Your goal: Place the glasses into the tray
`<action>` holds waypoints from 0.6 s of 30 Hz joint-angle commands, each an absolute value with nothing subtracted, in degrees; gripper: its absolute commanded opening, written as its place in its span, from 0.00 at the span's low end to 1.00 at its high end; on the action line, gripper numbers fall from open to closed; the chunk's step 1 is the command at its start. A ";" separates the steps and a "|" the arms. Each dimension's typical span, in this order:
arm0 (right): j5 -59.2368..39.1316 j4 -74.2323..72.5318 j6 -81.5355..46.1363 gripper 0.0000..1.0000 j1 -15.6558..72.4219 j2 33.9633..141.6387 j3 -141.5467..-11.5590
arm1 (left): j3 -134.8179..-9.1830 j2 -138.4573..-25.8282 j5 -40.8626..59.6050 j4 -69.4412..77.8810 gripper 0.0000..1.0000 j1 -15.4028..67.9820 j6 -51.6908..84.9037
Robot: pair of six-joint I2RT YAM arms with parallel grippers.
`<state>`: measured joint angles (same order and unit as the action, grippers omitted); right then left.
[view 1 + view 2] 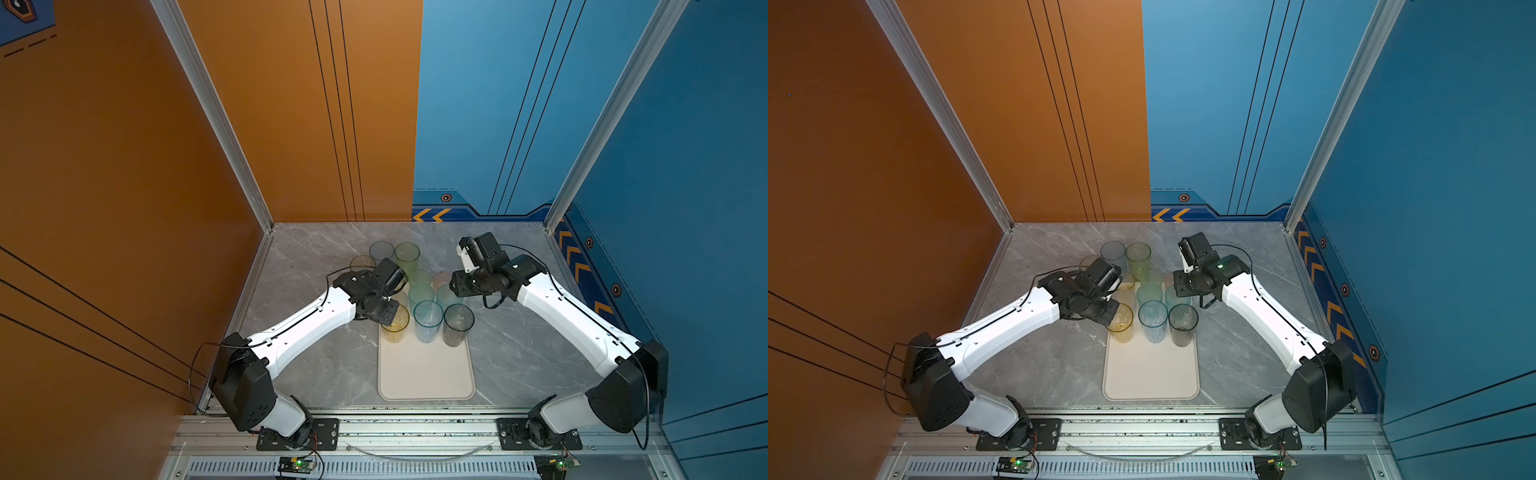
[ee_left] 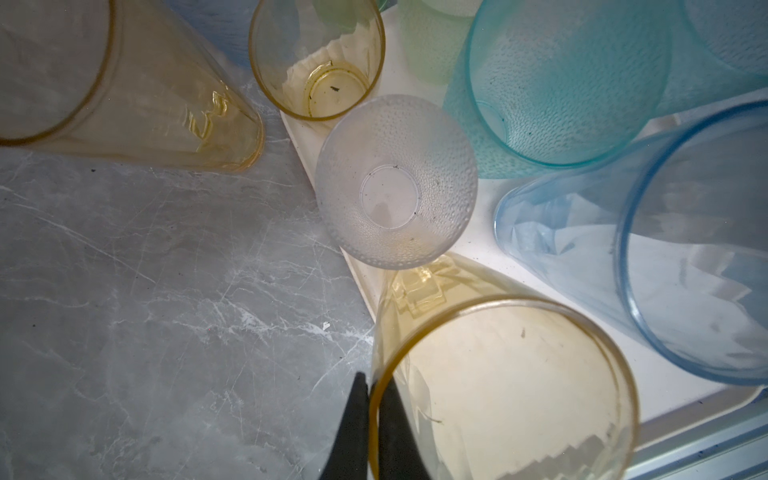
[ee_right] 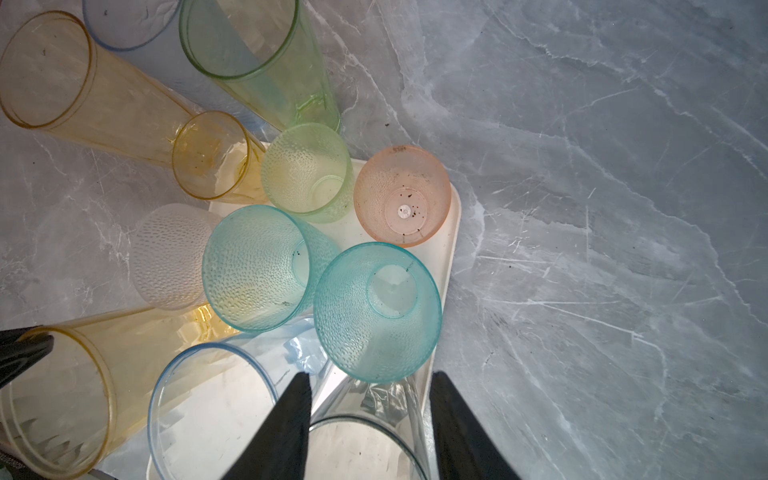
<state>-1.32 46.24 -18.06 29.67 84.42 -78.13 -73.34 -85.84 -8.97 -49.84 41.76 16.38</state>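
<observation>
The left gripper (image 2: 371, 380) pinches shut on the rim of a tall translucent yellow tumbler (image 2: 498, 395), which stands inside the flat cream rectangular tray (image 1: 426, 374). A rim hold probably suits the crowded glasses. The right gripper (image 3: 370, 374) hovers part open above and behind a tall smoky-grey tumbler (image 1: 458, 328) in the tray; it grips nothing. A tall green tumbler (image 1: 407, 255) waits outside.

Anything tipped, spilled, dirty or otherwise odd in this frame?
Only the pink glass at the tray's far corner: dark specks dot its inside, so it looks dirty. Nothing is tipped or spilled.
</observation>
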 commanded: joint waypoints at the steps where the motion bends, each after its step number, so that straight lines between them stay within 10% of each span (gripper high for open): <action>1: -1.58 46.27 -18.72 0.46 29.88 85.51 -78.42 | -71.96 -85.52 -10.72 -47.70 0.00 42.34 16.96; 18: -1.74 46.61 -18.66 0.46 29.97 87.28 -79.87 | -71.49 -87.36 -10.13 -46.24 0.00 41.84 16.18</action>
<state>-1.34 46.26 -18.06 29.67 86.67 -78.32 -72.01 -86.28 -9.67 -46.72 41.74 16.36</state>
